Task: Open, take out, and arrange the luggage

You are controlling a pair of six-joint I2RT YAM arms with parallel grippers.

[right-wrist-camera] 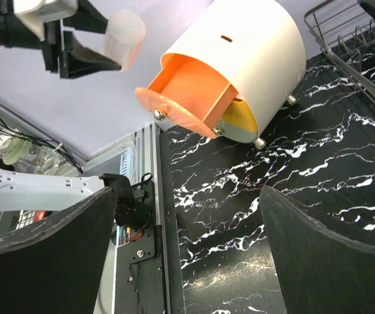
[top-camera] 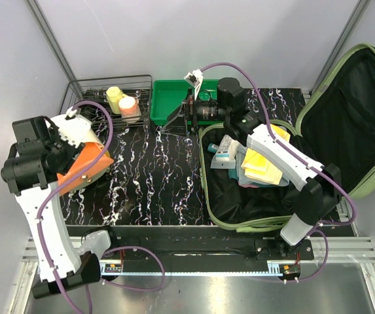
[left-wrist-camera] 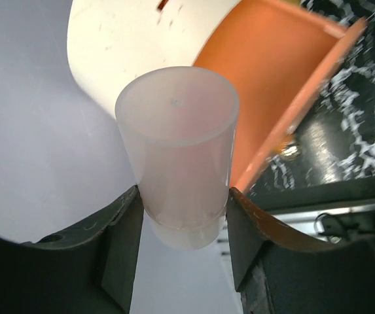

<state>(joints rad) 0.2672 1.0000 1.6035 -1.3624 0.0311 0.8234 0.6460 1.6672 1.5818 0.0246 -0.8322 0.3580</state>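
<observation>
Luggage [top-camera: 351, 111]: lid open, soft shell, likely pliable and bulky; best gripped at the rim. Left gripper [left-wrist-camera: 182, 209] clenched on translucent cup [left-wrist-camera: 177, 131]; right gripper [right-wrist-camera: 187, 222] jaws spread, empty.

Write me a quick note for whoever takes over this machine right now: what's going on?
Left gripper: shut on a frosted cup, held up near the white drum with the orange drawer.
Right gripper: open, empty, over the table.
Done: suitcase lies open.
Left: yellow cloths and a small box are inside it, to take out and arrange.
</observation>
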